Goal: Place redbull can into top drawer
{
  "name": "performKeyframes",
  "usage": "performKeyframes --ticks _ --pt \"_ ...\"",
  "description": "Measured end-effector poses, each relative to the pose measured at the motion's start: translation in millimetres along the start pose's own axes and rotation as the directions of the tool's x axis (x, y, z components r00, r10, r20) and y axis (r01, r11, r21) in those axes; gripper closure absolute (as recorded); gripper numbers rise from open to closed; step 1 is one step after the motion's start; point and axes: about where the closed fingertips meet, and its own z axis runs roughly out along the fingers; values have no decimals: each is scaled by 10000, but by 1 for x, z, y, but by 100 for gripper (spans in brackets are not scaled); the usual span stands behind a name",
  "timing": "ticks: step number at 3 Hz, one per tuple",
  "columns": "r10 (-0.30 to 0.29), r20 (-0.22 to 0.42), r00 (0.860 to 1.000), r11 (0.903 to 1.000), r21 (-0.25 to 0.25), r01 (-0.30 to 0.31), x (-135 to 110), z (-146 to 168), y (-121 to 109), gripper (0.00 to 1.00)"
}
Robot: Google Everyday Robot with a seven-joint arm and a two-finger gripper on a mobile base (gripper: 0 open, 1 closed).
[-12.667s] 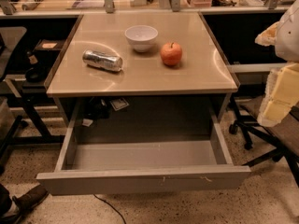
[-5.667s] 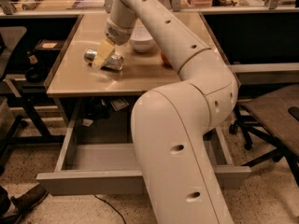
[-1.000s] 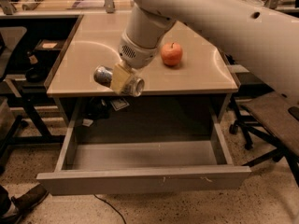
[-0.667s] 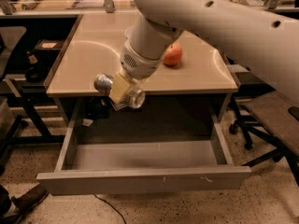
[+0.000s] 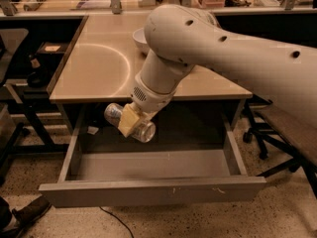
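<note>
table (image 5: 99, 63) | arm (image 5: 166, 68) angled down | end effector (image 5: 130, 121) clamping redbull can (image 5: 144, 131) over top drawer (image 5: 148, 191)

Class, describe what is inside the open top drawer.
Inside the drawer, only bare grey floor shows. The end effector holds the can above it. The rear, behind the can and arm, is hidden.

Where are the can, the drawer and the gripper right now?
can (image 5: 144, 131): camera view, its shiny lower end.
drawer (image 5: 153, 192): camera view, middle of front panel.
gripper (image 5: 129, 122): camera view, between its fingertips, clamped on the can above the open drawer.
</note>
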Motion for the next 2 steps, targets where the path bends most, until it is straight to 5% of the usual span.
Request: performKeyframes --ticks 2 --pt "1236 -14 9923 9911 510 -1234 27 50 -20 100"
